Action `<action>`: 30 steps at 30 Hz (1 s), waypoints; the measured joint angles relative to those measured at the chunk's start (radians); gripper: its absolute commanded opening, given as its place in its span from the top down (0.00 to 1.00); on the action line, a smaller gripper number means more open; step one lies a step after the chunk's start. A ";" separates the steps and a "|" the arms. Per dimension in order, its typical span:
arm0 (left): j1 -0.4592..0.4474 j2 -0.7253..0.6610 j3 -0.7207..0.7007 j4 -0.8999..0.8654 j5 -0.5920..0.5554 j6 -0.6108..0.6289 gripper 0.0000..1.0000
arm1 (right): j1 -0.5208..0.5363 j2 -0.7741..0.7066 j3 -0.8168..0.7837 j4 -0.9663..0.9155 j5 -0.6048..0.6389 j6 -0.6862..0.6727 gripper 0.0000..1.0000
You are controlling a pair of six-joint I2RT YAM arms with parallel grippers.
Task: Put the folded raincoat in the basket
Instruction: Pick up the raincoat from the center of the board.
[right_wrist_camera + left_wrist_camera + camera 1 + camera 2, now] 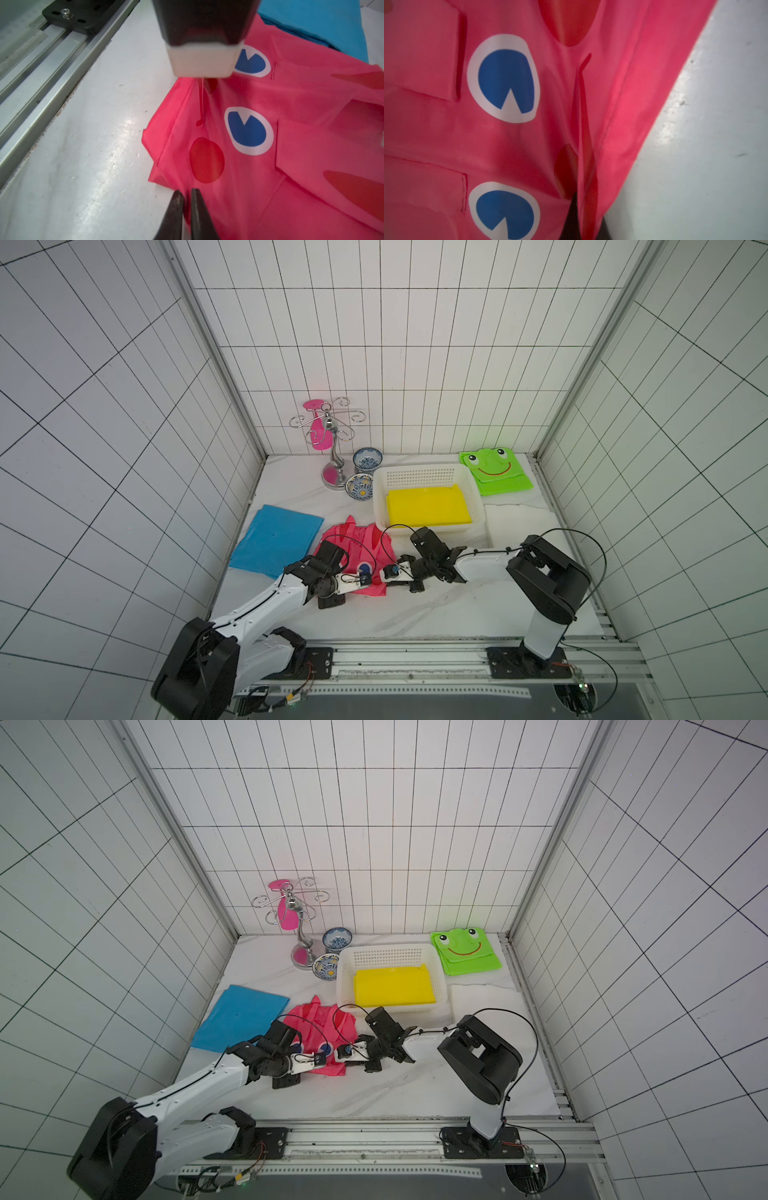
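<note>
Pink raincoat (358,545), long axis front-to-back, printed eyes (365,568) nearest

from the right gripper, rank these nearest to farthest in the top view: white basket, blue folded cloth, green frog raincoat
From the right gripper, judged in a top view:
1. white basket: just behind the gripper, mid-table.
2. blue folded cloth: across on the left side, beyond the left arm.
3. green frog raincoat: back right corner, past the basket.

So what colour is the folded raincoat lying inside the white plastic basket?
Plain yellow; the folded raincoat shows best in a top view.
</note>
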 measured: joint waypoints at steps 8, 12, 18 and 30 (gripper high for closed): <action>0.008 -0.064 0.145 -0.271 0.034 0.005 1.00 | 0.050 -0.144 -0.150 0.119 0.090 -0.008 0.51; 0.011 -0.049 0.245 -0.370 0.075 -0.003 1.00 | 0.138 -0.219 -0.214 0.241 0.198 -0.016 0.40; 0.013 -0.016 0.357 -0.494 0.145 -0.009 1.00 | 0.213 -0.270 -0.280 0.419 0.377 -0.023 0.14; 0.040 0.050 0.461 -0.599 0.241 -0.006 1.00 | 0.219 -0.258 -0.276 0.529 0.485 -0.031 1.00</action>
